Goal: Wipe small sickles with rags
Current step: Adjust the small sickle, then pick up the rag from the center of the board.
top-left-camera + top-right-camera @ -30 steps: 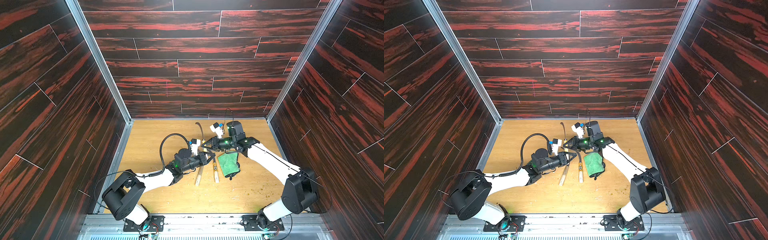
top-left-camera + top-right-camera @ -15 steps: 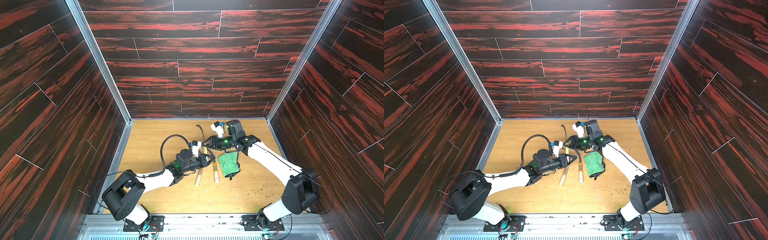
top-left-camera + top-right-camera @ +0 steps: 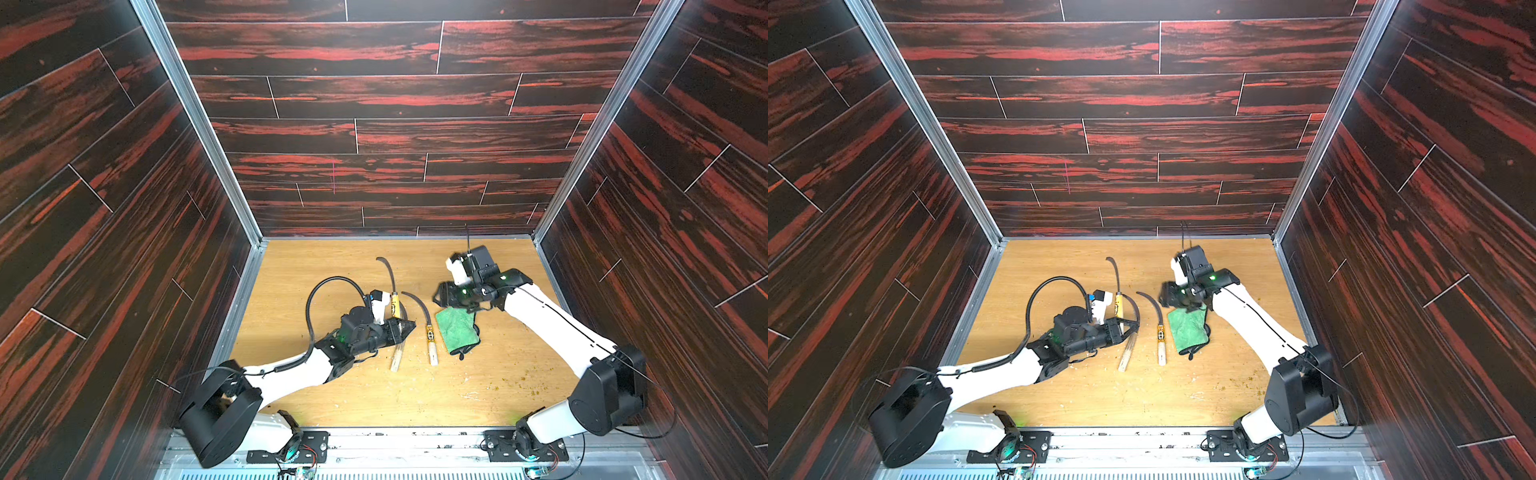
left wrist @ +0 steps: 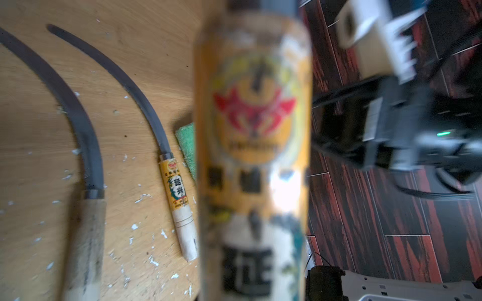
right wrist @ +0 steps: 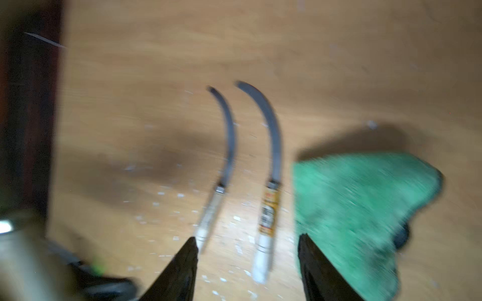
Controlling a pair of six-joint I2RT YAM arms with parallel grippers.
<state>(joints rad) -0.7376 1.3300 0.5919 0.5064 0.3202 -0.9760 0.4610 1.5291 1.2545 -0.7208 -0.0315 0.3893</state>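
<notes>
A folded, fluffy green microfibre cloth with black trim (image 3: 459,330) lies flat on the pale wooden tabletop (image 3: 299,266).

Close alongside the green cloth, on its side toward the left arm, lies a small sickle with a thin dark curved blade and a yellow-black label band on its pale wooden handle (image 3: 429,332). A narrow strip of tabletop shows between this labelled sickle and the cloth.

One place farther from the cloth lies the bare-handled sickle (image 3: 397,357), with the same dark curved blade on plain wood.

Over it, the left pincer (image 3: 403,326) is clamped on the banded handle of a third small sickle (image 3: 394,301). This held sickle's blade points away from the cloth toward the back wall, and its handle fills the left wrist view, out of focus.

The right pincer (image 3: 442,297) hangs over the cloth's end nearest the back wall. Its black fingers (image 5: 187,260) are spread apart with nothing between them.

White flecks (image 4: 134,226) dot the tabletop around the handles beside the cloth.
</notes>
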